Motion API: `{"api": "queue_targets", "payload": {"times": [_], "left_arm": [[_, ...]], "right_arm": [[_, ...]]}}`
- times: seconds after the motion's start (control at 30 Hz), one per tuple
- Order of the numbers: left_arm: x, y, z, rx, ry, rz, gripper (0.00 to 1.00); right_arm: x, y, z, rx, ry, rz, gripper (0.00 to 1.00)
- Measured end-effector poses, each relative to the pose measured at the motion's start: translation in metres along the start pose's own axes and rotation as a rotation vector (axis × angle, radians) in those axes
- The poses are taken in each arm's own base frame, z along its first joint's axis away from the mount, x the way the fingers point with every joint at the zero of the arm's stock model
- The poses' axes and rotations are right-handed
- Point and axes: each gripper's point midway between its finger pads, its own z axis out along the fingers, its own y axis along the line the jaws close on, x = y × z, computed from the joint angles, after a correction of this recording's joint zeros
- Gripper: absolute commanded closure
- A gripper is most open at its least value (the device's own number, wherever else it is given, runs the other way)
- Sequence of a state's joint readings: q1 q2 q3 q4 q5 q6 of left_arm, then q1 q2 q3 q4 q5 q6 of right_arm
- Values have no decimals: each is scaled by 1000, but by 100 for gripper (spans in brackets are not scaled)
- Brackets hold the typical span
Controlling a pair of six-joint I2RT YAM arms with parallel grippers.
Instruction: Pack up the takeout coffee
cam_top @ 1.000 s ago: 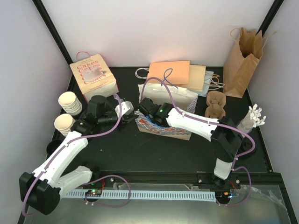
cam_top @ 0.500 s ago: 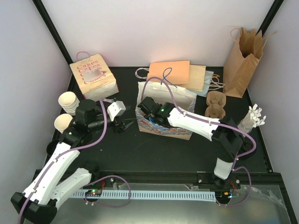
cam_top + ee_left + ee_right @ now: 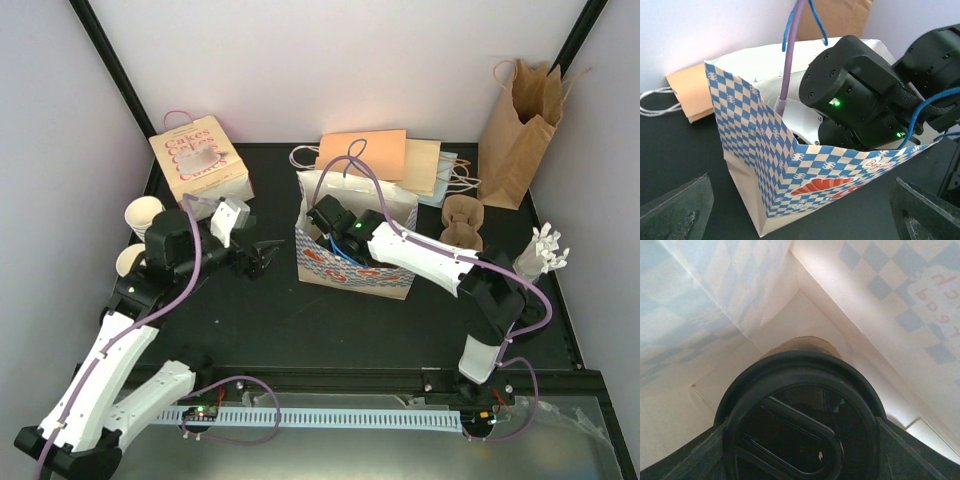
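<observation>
- The left arm [image 3: 125, 320] rises from its base at the near left corner, slopes up along the left side of the black surface [image 3: 300, 320], then bends at the wrist so its jaws point right, towards the blue-and-white checked paper bag [image 3: 355, 272].
- Its jaws are released. In the left wrist view the two dark fingers [image 3: 675, 210] sit far apart at the lower corners with nothing between them, short of the bag and not touching it.
- The right arm [image 3: 420, 258] reaches from the near right edge up and to the left, and its black wrist dips through the open mouth of the checked bag.
- Its jaws are clenched on a paper cup capped with a round black plastic lid [image 3: 800, 405]. The fingers press on either side of the lid, which faces the wrist camera.
- This lidded cup is inside the bag, with the white inner walls meeting in a corner behind it. Whether it rests on the bag's floor cannot be told.
- Two stacks of cream ribbed paper cups [image 3: 143, 214] stand at the left edge, beside the left arm.
</observation>
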State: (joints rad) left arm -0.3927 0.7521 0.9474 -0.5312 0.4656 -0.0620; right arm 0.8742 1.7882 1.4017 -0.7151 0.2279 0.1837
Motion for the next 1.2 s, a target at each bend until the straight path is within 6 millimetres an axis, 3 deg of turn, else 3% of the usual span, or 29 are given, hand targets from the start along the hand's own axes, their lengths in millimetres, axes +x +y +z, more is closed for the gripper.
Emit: {"api": "queue_targets", "payload": {"times": [0.37, 0.97, 1.2], "left_arm": [[15, 9, 21, 2, 130, -176, 1], [16, 6, 21, 12, 140, -208, 1], [18, 6, 20, 11, 149, -213, 1]], "right_arm": [[3, 0, 1, 23, -11, -5, 38], [1, 1, -8, 15, 1, -11, 36], [4, 3, -11, 3, 25, -16, 9]]}}
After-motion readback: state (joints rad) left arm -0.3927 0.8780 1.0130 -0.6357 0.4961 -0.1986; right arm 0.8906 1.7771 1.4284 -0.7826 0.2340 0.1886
